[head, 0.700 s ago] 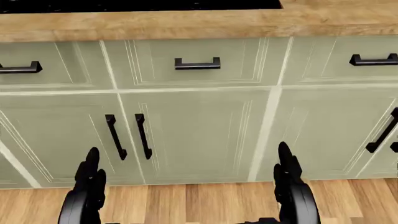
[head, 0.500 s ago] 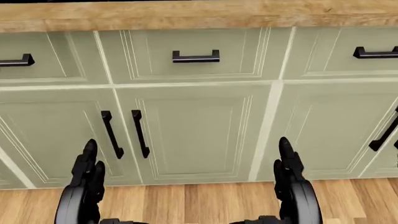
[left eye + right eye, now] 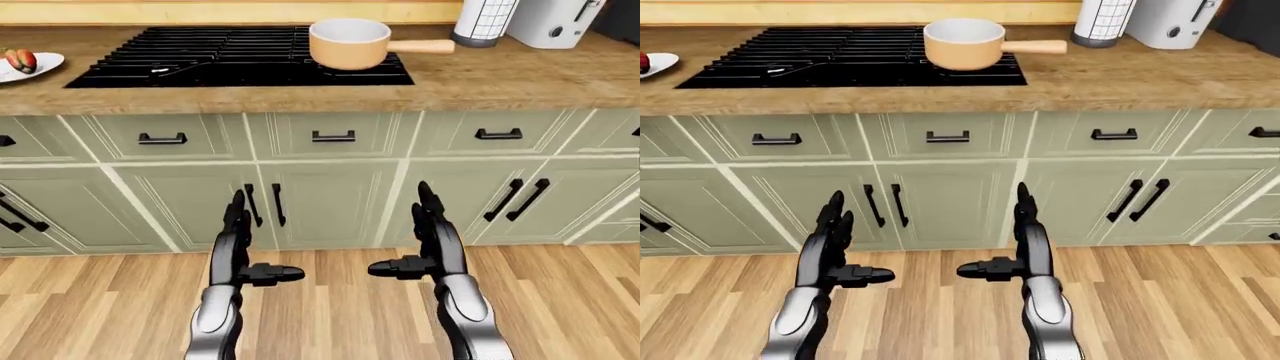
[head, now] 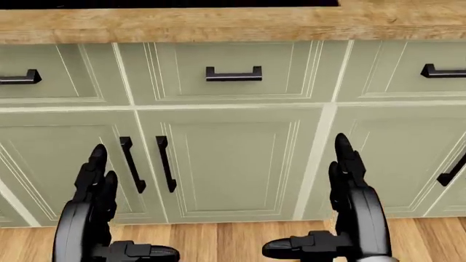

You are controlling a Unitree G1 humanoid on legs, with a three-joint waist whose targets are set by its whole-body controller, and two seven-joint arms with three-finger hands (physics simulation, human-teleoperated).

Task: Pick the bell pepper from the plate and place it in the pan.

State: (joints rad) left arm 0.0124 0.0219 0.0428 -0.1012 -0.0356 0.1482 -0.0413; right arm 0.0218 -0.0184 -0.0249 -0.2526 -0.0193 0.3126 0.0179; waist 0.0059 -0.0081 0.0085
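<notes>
Both hands hang open and empty, and the bell pepper [image 3: 21,60] sits on its plate [image 3: 45,66] on the surface, up and far left of the left hand's [image 3: 243,255] fingers, so the left hand is nearer to it than the right hand [image 3: 425,251].

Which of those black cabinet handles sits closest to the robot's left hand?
The left one of the upright handle pair in the left-eye view, just right of the left hand's raised fingers. The drawer handles sit higher, and the slanted pair lies far right.

black stove [image 3: 230,56] sitting left on wooden tabletop [image 3: 500,82] | toaster [image 3: 555,21] standing far right | green cabinets [image 3: 330,187] showing below | wood floor [image 3: 330,315] lying near
</notes>
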